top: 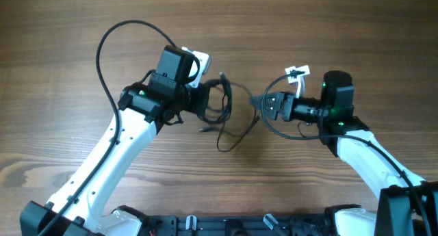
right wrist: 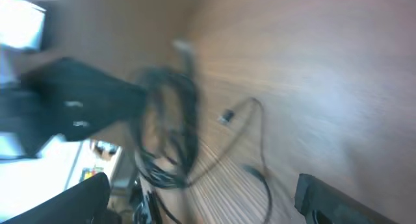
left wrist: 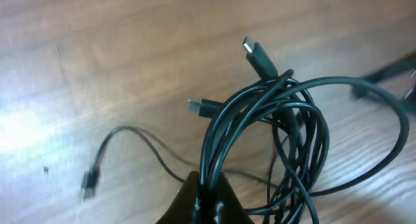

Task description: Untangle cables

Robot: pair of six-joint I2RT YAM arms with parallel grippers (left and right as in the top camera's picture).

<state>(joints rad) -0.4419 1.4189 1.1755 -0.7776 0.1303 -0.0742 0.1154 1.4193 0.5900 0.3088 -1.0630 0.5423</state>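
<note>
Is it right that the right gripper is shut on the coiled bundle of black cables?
Not quite: it is the left gripper that is shut on the coiled bundle of black cables, as the left wrist view shows. The right gripper stands open.

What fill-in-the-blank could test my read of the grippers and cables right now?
1. The left gripper is ____ on the cables.
2. The right gripper has its jaws wide ____.
3. The table under the cables is made of ____.

Missing words: shut; open; wood.
</note>
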